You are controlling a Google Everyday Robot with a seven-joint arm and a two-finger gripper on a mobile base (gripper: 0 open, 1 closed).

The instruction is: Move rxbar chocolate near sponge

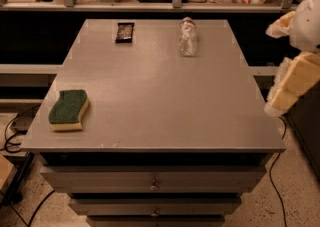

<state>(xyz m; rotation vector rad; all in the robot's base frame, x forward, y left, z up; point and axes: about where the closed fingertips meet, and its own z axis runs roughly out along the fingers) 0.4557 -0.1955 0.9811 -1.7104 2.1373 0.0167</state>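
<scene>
The gripper is held beyond the right edge of the table, its jaws open; the rxbar chocolate is seen far-left, a plastic bottle to its right, well apart from the near-left sponge

The rxbar lies at the far edge of the surface, left of a bottle. The sponge sits near the front left corner. The gripper hangs beyond the right edge.
</scene>
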